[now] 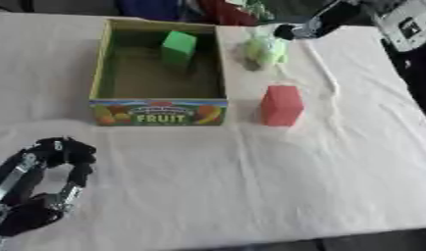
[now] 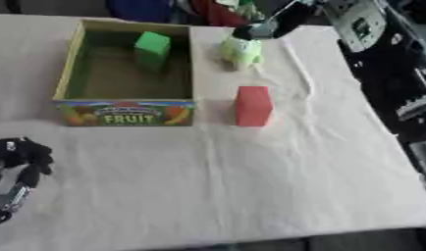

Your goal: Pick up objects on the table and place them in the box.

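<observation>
The desk (image 1: 277, 186) has a white cloth, and the fruit box (image 1: 158, 112) on it holds a green block (image 1: 178, 47). A red block (image 1: 281, 105) stands just right of the box, with a pale green toy (image 2: 240, 52) behind. The left hand (image 1: 40, 186) rests at the lower left with curled fingers holding nothing, and I cannot tell about the right hand (image 2: 266, 28) beside the toy

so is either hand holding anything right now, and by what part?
Left hand rests curled at the lower left, holding nothing. Right hand is at the light green object past the box; any hold cannot be told.
</observation>
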You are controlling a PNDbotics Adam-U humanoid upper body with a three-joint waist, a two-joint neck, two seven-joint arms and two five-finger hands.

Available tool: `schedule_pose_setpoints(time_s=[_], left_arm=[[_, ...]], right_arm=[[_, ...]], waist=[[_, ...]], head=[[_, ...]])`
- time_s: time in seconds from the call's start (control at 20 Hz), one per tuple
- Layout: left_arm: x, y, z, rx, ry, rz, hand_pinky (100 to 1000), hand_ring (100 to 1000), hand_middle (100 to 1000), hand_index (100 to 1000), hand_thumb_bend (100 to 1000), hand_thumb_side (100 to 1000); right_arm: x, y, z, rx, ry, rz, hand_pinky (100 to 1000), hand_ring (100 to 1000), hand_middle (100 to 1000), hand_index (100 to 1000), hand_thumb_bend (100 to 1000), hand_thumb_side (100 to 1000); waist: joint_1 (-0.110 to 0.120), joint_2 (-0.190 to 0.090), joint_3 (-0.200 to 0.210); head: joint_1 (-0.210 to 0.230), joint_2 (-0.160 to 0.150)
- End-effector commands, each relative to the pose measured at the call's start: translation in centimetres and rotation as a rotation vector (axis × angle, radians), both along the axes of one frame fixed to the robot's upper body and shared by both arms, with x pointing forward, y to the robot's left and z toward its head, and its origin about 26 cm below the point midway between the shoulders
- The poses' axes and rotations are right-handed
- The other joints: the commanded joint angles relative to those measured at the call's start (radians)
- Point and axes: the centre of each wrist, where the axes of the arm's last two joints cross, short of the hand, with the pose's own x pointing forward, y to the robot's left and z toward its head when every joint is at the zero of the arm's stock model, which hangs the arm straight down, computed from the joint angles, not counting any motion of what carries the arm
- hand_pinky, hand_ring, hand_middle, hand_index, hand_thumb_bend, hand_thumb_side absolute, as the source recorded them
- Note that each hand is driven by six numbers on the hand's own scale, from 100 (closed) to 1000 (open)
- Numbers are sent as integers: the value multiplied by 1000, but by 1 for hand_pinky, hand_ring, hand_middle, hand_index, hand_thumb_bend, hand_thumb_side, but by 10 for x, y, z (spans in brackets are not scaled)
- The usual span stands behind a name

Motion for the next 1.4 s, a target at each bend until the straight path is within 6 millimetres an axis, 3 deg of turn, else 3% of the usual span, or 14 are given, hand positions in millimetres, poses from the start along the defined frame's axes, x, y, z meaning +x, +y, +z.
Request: schedule_pose_setpoints(time_s=[0.05,1.4], left_arm=[[0,3,5,10,-20,9,595,540,561,735,100,399],[0,3,6,14,-23,4,595,543,564,737,100,393]], right_arm=[[-8,-16,18,-205,-38,95,652,686,785,968,454,485],[-15,-12,-10,-394,102,138,678,714,805,967,492,706]], waist=[[6,-14,-3],[13,-10,-9]], head=[[4,-10],[0,-18]])
